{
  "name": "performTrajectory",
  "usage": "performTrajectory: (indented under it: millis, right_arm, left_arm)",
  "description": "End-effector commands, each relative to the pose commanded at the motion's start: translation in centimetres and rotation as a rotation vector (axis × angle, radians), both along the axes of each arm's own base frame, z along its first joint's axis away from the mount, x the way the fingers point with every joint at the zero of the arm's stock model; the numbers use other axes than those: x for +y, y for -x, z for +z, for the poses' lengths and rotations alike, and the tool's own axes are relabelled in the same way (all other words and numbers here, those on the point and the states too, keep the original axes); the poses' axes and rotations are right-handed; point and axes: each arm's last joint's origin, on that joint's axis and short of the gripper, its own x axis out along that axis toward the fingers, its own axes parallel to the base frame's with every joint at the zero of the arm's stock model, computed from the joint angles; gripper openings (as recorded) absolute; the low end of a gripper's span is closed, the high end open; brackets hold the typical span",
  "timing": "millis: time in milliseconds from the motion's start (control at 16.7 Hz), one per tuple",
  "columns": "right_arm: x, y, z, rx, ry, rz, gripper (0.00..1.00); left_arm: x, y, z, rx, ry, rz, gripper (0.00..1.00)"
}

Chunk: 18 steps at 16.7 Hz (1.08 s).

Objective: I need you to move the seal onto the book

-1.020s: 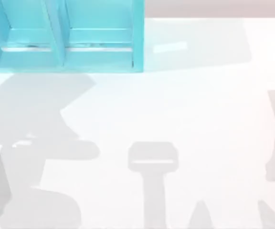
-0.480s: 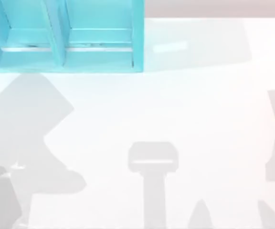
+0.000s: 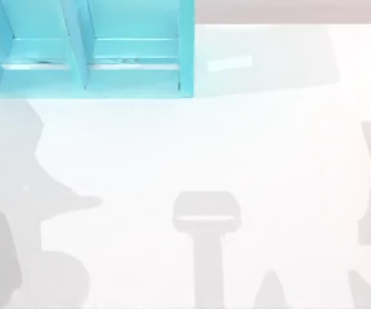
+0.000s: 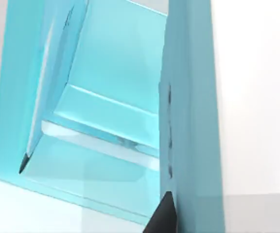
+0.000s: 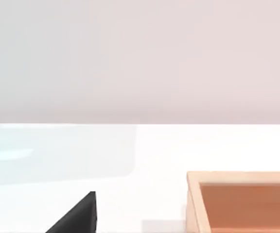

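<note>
The large grey arm shadow (image 3: 24, 212) at the top view's left has narrowed and drawn back toward the lower left edge.

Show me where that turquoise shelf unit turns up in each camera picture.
Top view: shelf unit at the top left corner.
Left wrist view: shelf unit close up, its open compartment facing the camera.
Right wrist view: faces an orange box instead.
Shared landmark: the white table.

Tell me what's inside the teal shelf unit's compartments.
The shelf has two open compartments in the top view; both look bare, with only a low ledge across each. The left wrist view shows one bare too. Its part beyond the picture's edge can't be judged.
</note>
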Motion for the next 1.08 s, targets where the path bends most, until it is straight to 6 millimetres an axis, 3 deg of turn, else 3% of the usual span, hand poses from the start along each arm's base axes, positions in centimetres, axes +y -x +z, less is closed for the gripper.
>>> performTrajectory:
  millis: [300,600,840,1080]
  right_arm:
    - [0.0,0.0,0.0,0.0,0.0,0.0,1.0]
    - [0.0,0.0,0.0,0.0,0.0,0.0,1.0]
    - [0.0,0.0,0.0,0.0,0.0,0.0,1.0]
    - [0.0,0.0,0.0,0.0,0.0,0.0,1.0]
  left_arm:
    - [-8.1,-2.7,-6.3,0.304,0.301,0.199,0.0]
    - [-19.7,-3.8,-9.6,0.404,0.434,0.43,0.0]
    - [-30.2,-2.1,-10.3,0.276,0.549,0.538,0.0]
    - [-39.8,2.3,-10.0,0.083,0.756,0.545,0.0]
